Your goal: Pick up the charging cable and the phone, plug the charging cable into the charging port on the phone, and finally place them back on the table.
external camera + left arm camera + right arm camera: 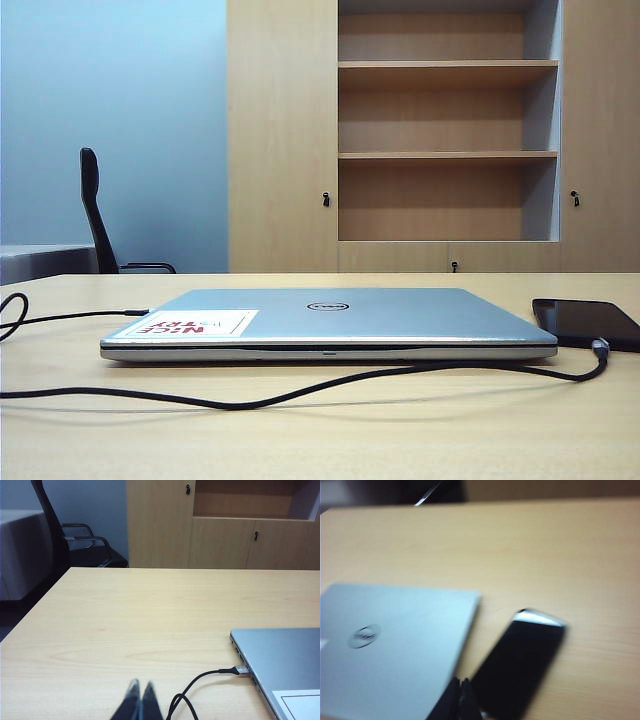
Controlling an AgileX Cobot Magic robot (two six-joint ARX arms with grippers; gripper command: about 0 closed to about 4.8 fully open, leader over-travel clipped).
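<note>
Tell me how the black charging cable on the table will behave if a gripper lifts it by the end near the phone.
The charging cable lies in loose curves, so it will probably sag and trail. Its far end looks plugged into the laptop, so it may tug when pulled. The plug beside the phone looks stiff enough to pinch.

The left gripper (139,700) shows in its wrist view as two dark fingertips close together, jaws nearly closed, probably on something thin, held low over the table (150,625) near its front edge. The right gripper (460,697) has its fingertips together with nothing between them; that view is blurred. Neither arm appears in the exterior view.
</note>
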